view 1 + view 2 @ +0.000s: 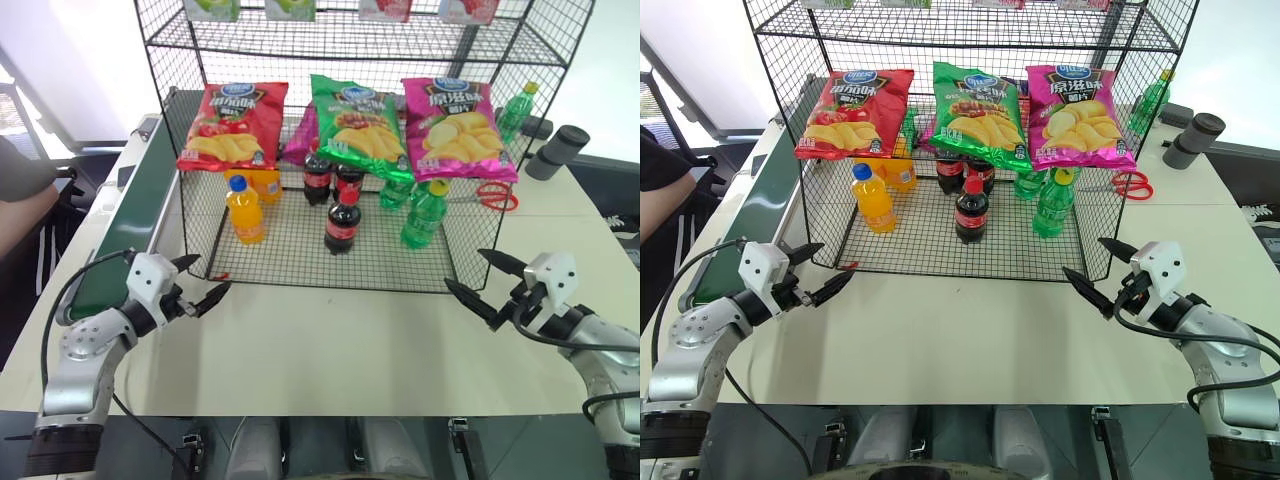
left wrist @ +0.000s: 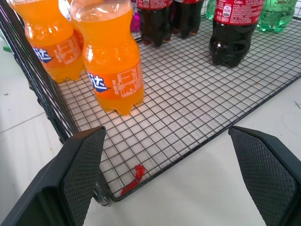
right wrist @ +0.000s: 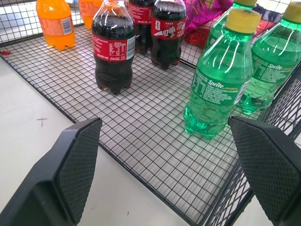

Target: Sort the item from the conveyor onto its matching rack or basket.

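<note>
Cola bottle (image 1: 342, 226) stands upright on the rack (image 1: 300, 262) floor, between and beyond the left gripper (image 1: 202, 282) and right gripper (image 1: 484, 281), both spread wide, empty. Orange bottles (image 1: 245, 210) left, green bottles (image 1: 424, 214) right.

We hold both arms low at the near edge, left gripper (image 1: 200, 282) and right gripper (image 1: 483, 280) spread wide, empty, angled inward.

Three cola bottles (image 1: 342, 226), three orange bottles (image 1: 245, 211), three green bottles (image 1: 424, 214), three chip bags (image 1: 233, 127).
</note>
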